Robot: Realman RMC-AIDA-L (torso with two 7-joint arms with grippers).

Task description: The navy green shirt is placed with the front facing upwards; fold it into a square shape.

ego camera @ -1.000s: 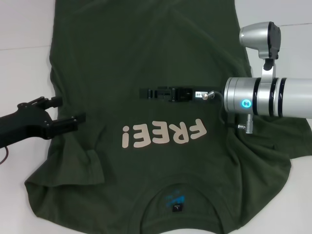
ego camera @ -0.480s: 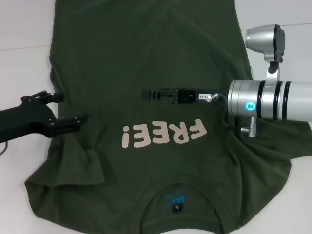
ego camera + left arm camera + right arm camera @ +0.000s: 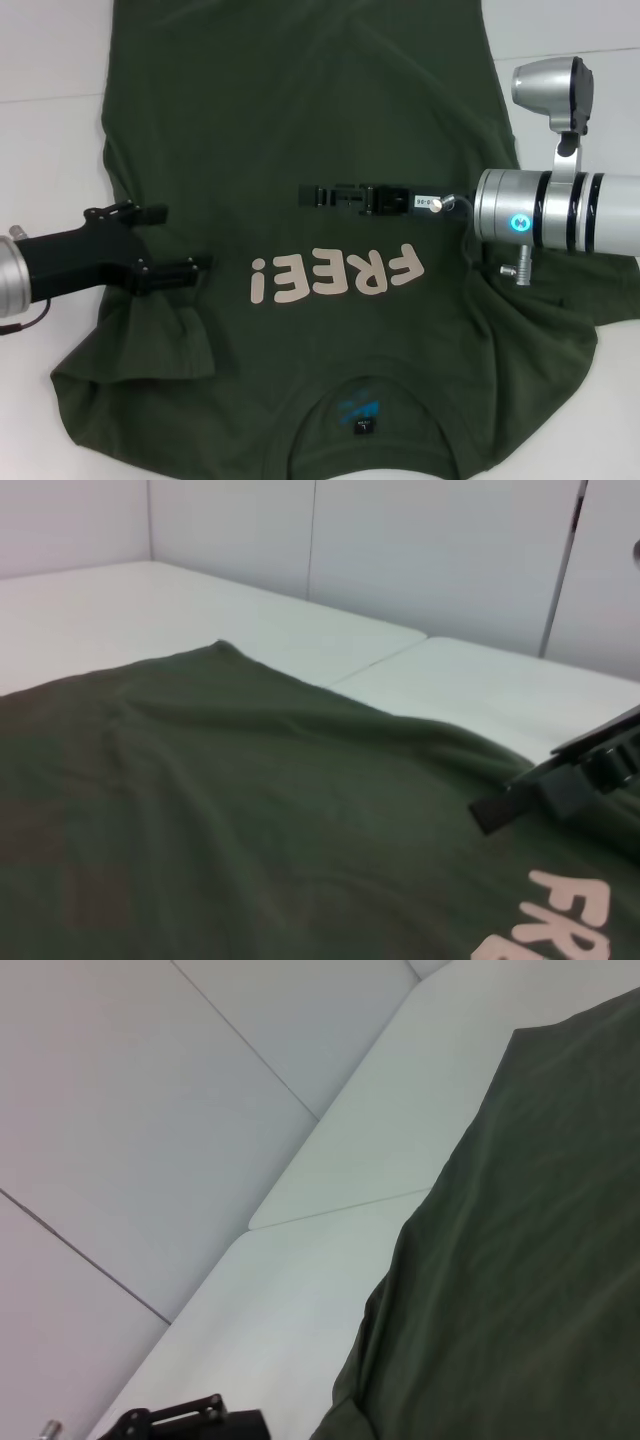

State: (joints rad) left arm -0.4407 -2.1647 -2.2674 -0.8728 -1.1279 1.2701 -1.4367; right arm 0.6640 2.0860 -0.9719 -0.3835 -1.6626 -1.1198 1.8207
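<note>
The navy green shirt (image 3: pixel 320 200) lies spread face up on the white table (image 3: pixel 50 70), filling most of the head view from the top edge down to the bottom, where its collar with a small black label (image 3: pixel 362 428) and blue print sits at lower centre. The pale block letters (image 3: pixel 335 277) read upside down across the middle of the frame. The left sleeve is bunched into folds at the lower left, and the right sleeve wrinkles at the lower right. The left gripper (image 3: pixel 180 240) reaches in from the left edge, its two black fingers spread apart over the shirt's left side, just beside the letters. The right gripper (image 3: pixel 312 195) extends from the silver arm at the right edge toward the centre of the frame, above the letters; its fingers appear edge-on as one thin black bar, so whether they are spread or pressed together cannot be told.
</note>
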